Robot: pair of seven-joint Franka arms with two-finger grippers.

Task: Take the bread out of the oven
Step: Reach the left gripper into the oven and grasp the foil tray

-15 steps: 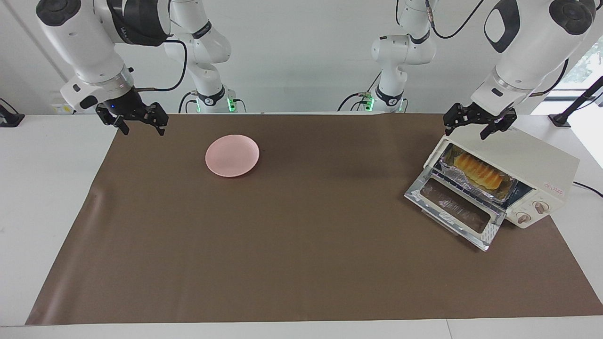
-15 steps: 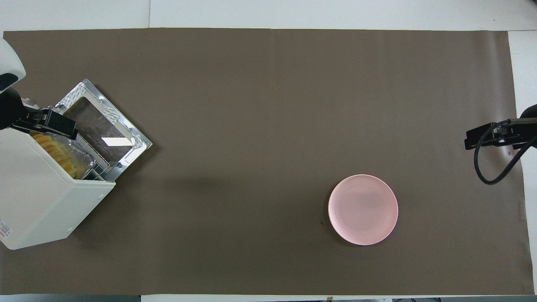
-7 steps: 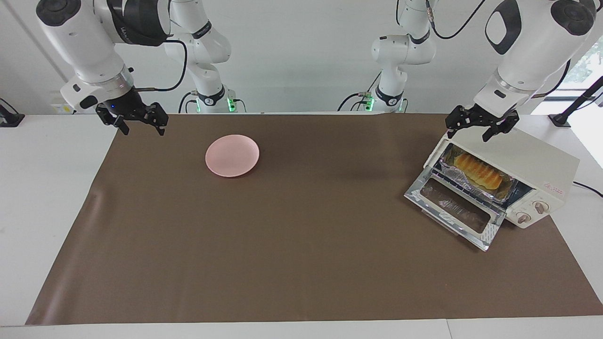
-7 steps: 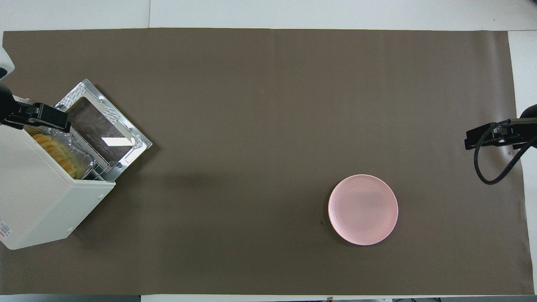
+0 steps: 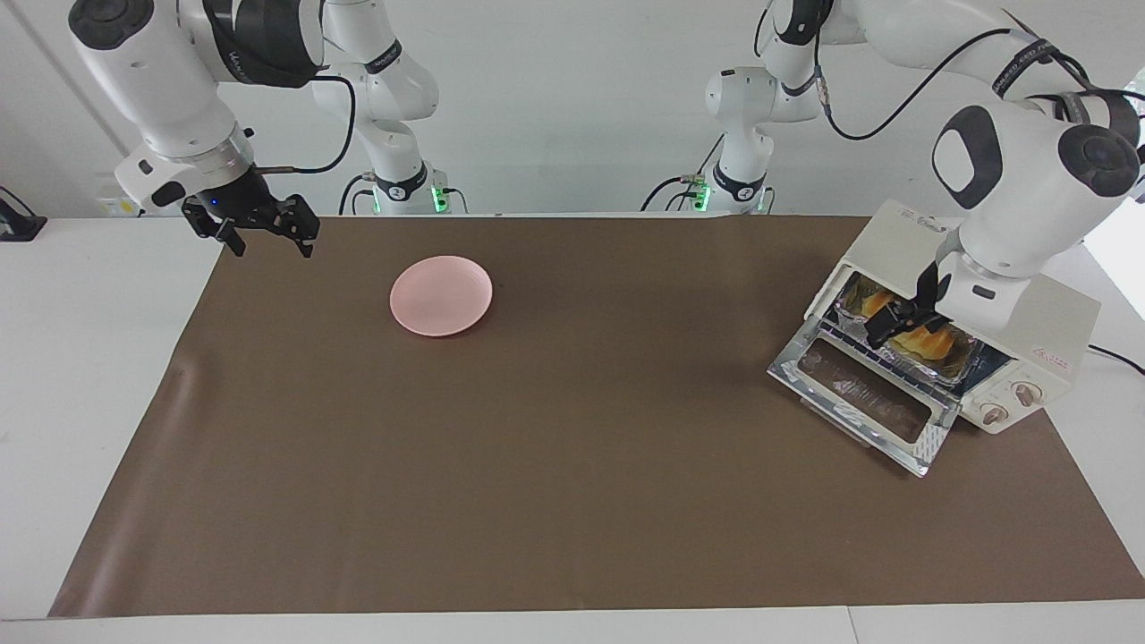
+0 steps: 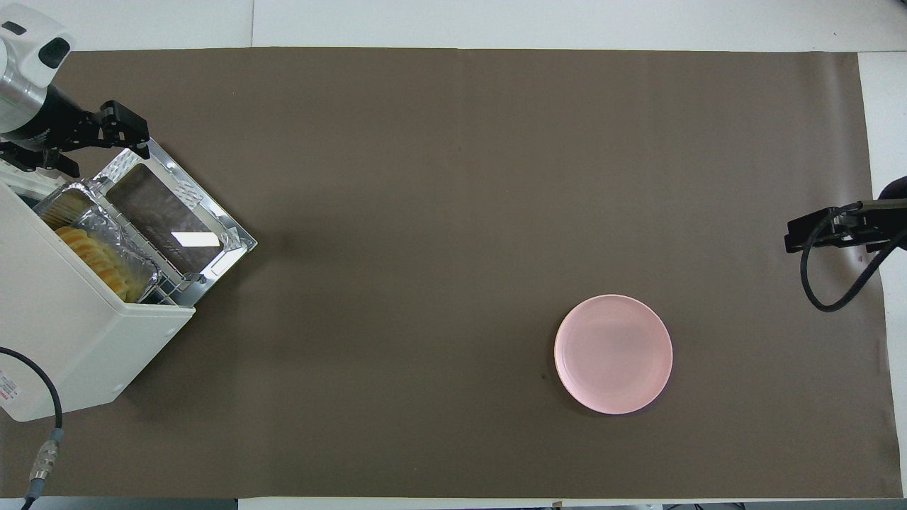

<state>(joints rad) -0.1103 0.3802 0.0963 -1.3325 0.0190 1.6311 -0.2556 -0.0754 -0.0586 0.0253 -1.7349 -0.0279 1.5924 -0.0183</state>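
Note:
The cream-white oven [image 5: 1015,291] stands at the left arm's end of the table with its glass door [image 5: 860,394] dropped open. The golden ridged bread [image 5: 937,342] lies in a silver foil tray [image 6: 65,200] on the rack inside; it also shows in the overhead view [image 6: 93,256]. My left gripper [image 5: 896,320] is open and hangs just in front of the oven's mouth, over the bread and tray, partly hiding the loaf. It touches nothing that I can see. My right gripper [image 5: 266,234] is open and empty, and waits above the mat, near the middle of its edge at the right arm's end.
A pink round plate [image 5: 441,295] sits on the brown mat [image 5: 555,429], toward the right arm's end and near the robots. The oven's knobs [image 5: 1009,404] face away from the robots. A cable [image 6: 825,283] hangs from the right arm.
My left arm has swung out over the oven's top and come down, so its gripper has moved from above the oven's roof to in front of the open mouth. The right arm has not moved.

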